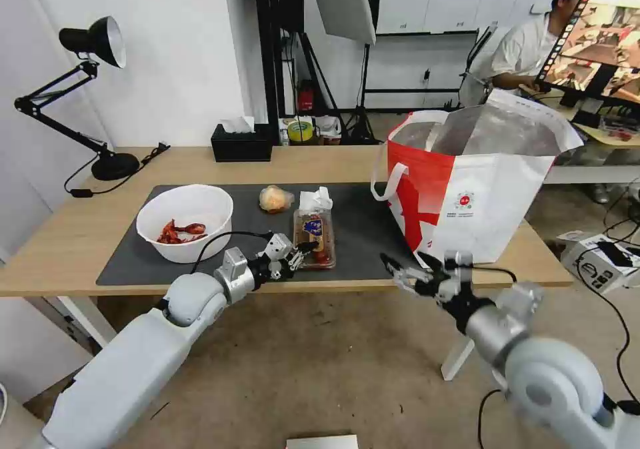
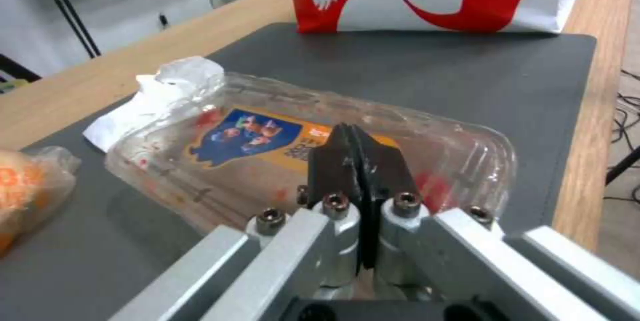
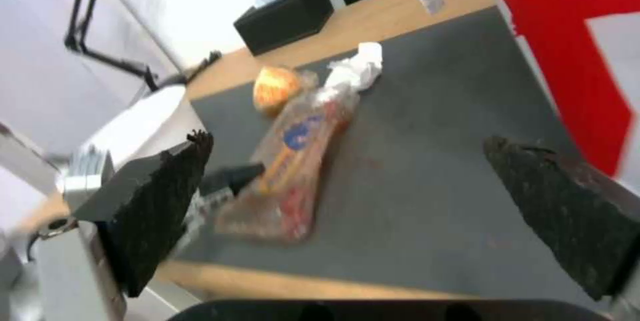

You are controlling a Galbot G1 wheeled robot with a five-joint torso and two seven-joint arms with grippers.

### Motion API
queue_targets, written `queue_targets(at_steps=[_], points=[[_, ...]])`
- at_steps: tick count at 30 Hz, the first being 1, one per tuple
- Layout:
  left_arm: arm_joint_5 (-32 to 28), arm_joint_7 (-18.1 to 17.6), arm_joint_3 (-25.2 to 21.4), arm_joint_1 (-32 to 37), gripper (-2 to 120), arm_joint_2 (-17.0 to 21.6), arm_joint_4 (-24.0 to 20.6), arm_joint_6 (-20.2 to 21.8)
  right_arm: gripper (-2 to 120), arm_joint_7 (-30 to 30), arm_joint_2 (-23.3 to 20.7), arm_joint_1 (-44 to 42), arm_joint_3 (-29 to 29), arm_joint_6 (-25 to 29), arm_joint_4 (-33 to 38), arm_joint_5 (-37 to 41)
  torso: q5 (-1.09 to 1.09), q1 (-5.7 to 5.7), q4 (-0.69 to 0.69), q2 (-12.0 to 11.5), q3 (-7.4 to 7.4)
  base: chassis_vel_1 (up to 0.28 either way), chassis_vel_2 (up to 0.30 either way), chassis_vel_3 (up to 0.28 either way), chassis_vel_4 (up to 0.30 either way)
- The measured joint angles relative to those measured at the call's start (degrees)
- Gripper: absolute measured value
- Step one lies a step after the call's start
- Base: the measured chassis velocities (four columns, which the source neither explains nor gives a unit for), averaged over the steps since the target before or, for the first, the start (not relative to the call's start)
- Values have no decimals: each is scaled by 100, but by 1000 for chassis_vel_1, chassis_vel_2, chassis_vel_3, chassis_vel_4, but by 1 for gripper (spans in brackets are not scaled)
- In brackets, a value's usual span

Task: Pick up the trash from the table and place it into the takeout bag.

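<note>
At the near worktop point(image 1: 80, 229) edge, left gripper point(image 1: 303, 248) jaws clenched against the clear plastic hinged tray point(image 1: 315, 238); right gripper point(image 1: 399, 270) jaws released beside the white-and-red takeout bag point(image 1: 467, 182)

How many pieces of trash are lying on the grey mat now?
4: white bowl at the mat's left, orange lump mid-back, crumpled tissue beside it, clear tray in front of the tissue.

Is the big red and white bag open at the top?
Open. The takeout bag stands upright on the table, its mouth gaping and the silver lining visible inside.
</note>
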Motion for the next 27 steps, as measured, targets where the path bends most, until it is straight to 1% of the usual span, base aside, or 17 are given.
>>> queue_targets(at_steps=[1,5,6,9,10,13,14,16,18,20,27], points=[[0,0,0,0,0,0,0,0,100,0,0,0,0,0,0,0,0,0,0,0,0,0,0,0,0],[-30,-17,-5,39,0,-19,-2,-18,100,398,49,913,-453,-32,-413,1002,0,0,-1,0,0,0,0,0,0],[-30,-17,-5,39,0,-19,-2,-18,100,398,49,913,-453,-32,-413,1002,0,0,-1,0,0,0,0,0,0],[-35,-29,-15,57,0,-25,-1,-30,100,740,230,1631,-783,-293,-882,1580,0,0,-1,0,0,0,0,0,0],[-35,-29,-15,57,0,-25,-1,-30,100,740,230,1631,-783,-293,-882,1580,0,0,-1,0,0,0,0,0,0],[-41,-30,-19,85,0,26,-6,-46,100,1057,514,2187,-1032,-706,-1332,2132,0,0,-1,-1,0,0,0,0,0],[-41,-30,-19,85,0,26,-6,-46,100,1057,514,2187,-1032,-706,-1332,2132,0,0,-1,-1,0,0,0,0,0],[-48,-28,-54,129,0,80,-16,-48,100,1175,731,2533,-1235,-1036,-1603,2269,-1,0,-1,-1,0,0,0,0,0],[-50,-26,-73,153,0,100,-29,-48,100,1197,790,2627,-1297,-1108,-1686,2285,-1,0,-1,0,1,0,0,0,0],[-53,-19,-133,256,0,171,-76,-60,100,1331,1021,2985,-1535,-1367,-2012,2324,-1,0,0,0,0,0,0,0,0],[-56,-4,-238,380,0,226,-90,-104,100,1536,1399,3545,-1931,-1715,-2560,2406,-1,0,-1,0,0,0,0,0,0]])
